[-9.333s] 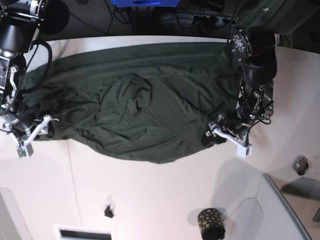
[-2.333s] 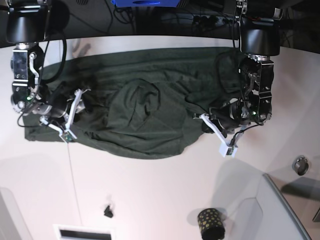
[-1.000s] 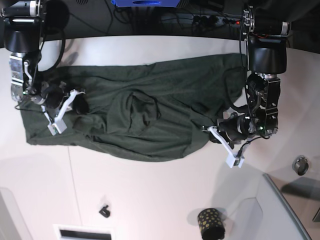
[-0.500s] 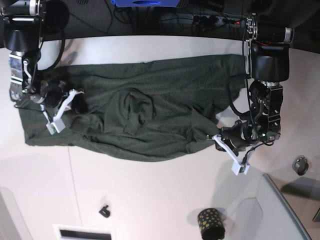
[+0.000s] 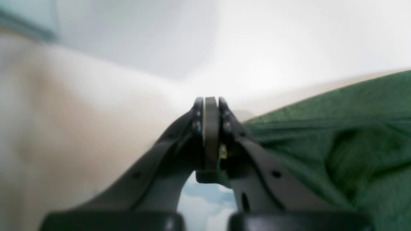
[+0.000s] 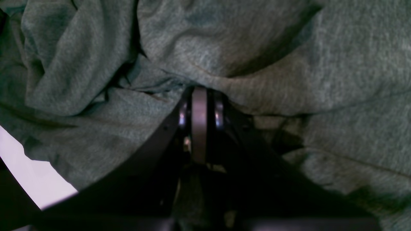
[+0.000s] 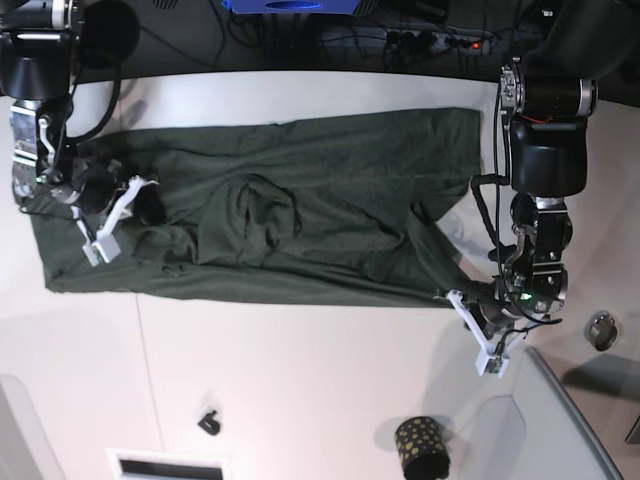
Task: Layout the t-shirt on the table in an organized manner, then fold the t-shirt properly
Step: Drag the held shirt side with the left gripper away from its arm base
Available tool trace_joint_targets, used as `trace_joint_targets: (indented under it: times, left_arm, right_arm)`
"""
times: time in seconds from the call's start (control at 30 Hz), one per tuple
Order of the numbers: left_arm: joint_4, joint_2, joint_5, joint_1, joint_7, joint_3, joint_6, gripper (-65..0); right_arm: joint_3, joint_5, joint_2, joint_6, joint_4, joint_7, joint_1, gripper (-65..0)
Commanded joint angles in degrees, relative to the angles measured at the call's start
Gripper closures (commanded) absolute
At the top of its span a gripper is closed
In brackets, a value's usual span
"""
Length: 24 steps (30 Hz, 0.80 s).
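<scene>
Smooth white table (image 7: 300, 390), rumpled jersey t-shirt (image 7: 330, 190)

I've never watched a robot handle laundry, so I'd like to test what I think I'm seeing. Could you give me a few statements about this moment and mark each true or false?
1. The t-shirt is dark green. True.
2. The shirt hangs in the air, clear of the table. False: it lies spread on the table.
3. The left end effector is at the shirt's corner, closed on it. True.
4. The right end effector is wide open above bare table. False: it is shut on the shirt.
5. A black cup with gold dots stands on the shirt. False: it stands on bare table, apart from the shirt.
</scene>
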Motion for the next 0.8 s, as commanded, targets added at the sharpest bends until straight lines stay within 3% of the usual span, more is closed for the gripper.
trace_joint_targets:
  times: [0.0,0.1,0.43,0.77]
  left_arm:
    - [1.0,-0.3,1.2,-2.3,-1.9,-0.2,0.1,0.0]
    - [1.0,1.1,4.9,-3.4,-4.8,-0.2,0.5,0.0]
    - [0.9,7.5,12.3,-4.8,-17.0,0.5,8.9,0.0]
    - [-6.5,12.0,21.3,-9.7,-23.2,0.5,9.3,0.0]
  right_arm:
    - [0.0,-7.0,0.8,-4.3,-0.7,-7.4,-1.7,-0.8]
    - [0.0,-7.0,0.9,-4.3,-0.7,-7.4,-1.9,-0.8]
    - [-0.2,-7.0,2.7,-4.0,-0.3,-7.4,-1.9,-0.8]
    - [-0.4,-7.0,3.0,-3.9,-0.3,-7.4,-1.9,-0.8]
